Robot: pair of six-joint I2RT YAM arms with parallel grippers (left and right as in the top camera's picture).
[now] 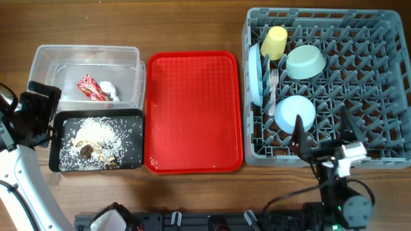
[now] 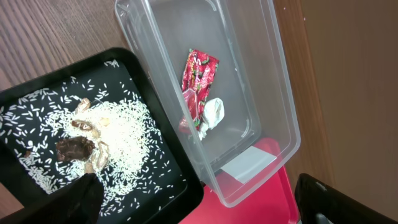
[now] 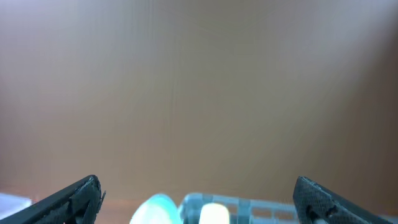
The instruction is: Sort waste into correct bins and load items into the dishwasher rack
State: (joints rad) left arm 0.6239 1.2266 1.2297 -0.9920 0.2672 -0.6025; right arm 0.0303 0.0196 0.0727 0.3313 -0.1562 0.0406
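A wooden table (image 1: 192, 25), mid-brown with its grain running left to right, fills the overhead view under soft, even light. In the left wrist view a plainer brown surface (image 2: 360, 74) lies beyond the table's right edge; floor or wall, unclear.

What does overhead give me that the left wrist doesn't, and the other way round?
Overhead only: the dishwasher rack holding the plate, yellow cup, green bowl, small blue bowl and fork, plus the whole red tray. Left wrist only: the left gripper, open, from close up. Both: the clear tub with the red wrapper and tissue, and the black tray of rice and brown scraps.
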